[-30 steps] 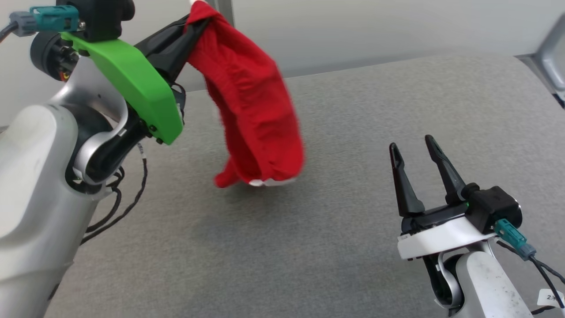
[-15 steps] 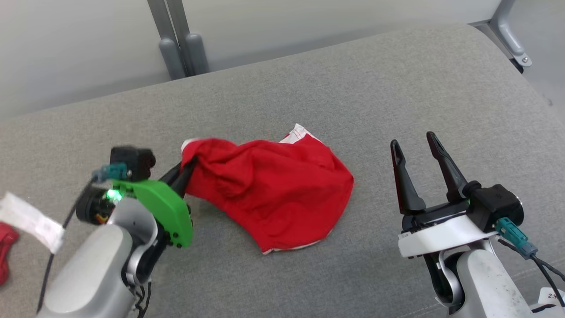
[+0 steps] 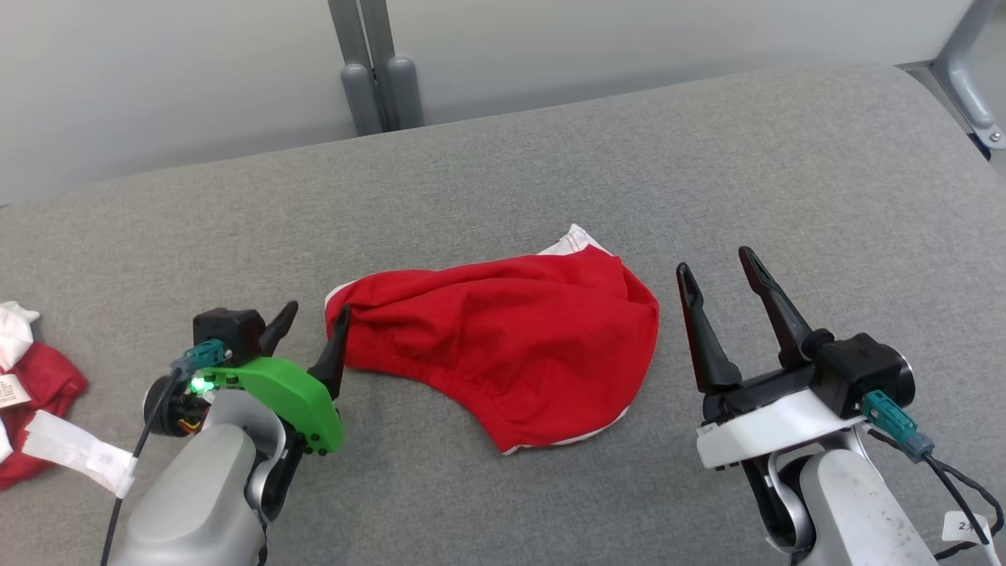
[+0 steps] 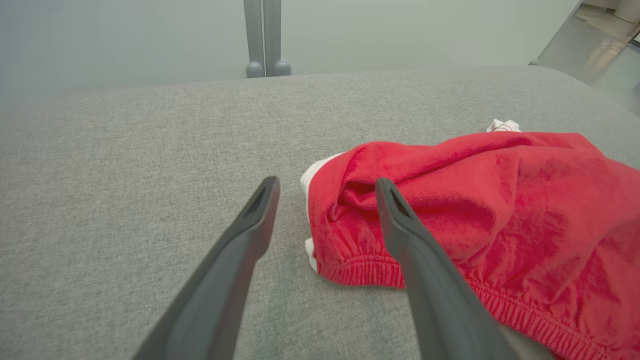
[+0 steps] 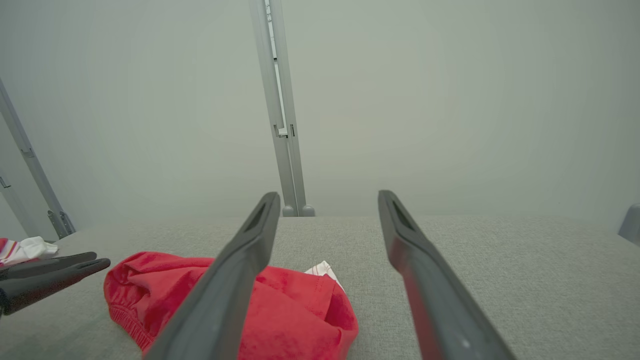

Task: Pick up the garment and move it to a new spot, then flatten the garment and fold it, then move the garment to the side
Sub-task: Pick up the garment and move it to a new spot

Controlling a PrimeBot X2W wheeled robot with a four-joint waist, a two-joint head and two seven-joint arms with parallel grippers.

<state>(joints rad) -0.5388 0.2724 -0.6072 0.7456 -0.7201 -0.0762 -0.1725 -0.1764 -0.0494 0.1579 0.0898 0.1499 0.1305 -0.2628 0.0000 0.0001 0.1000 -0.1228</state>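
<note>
**Mid-frame on the grey worktop (image 3: 707, 157): red garment (image 3: 503, 354) lying loose, both grippers open**

Head view, centre: garment lies in a rumpled, rounded heap on the worktop. White trim shows at its upper right and along the lower edge. Elastic hem faces lower left.

Lower left of frame: left gripper (image 3: 318, 310), jaws spread wide, holding nothing. Its right finger sits at the garment's left end. Left wrist view puts that finger in front of the red cloth, and I cannot tell if it touches.

Lower right of frame: right gripper (image 3: 714, 260), jaws wide apart, empty, fingers pointing up the frame. It stands just beside the garment's right edge, not on it.

Far left edge: a small pile of red and white clothes (image 3: 39, 377), well apart from the garment.

Top of frame: two grey posts (image 3: 377, 71) behind the worktop.
</note>
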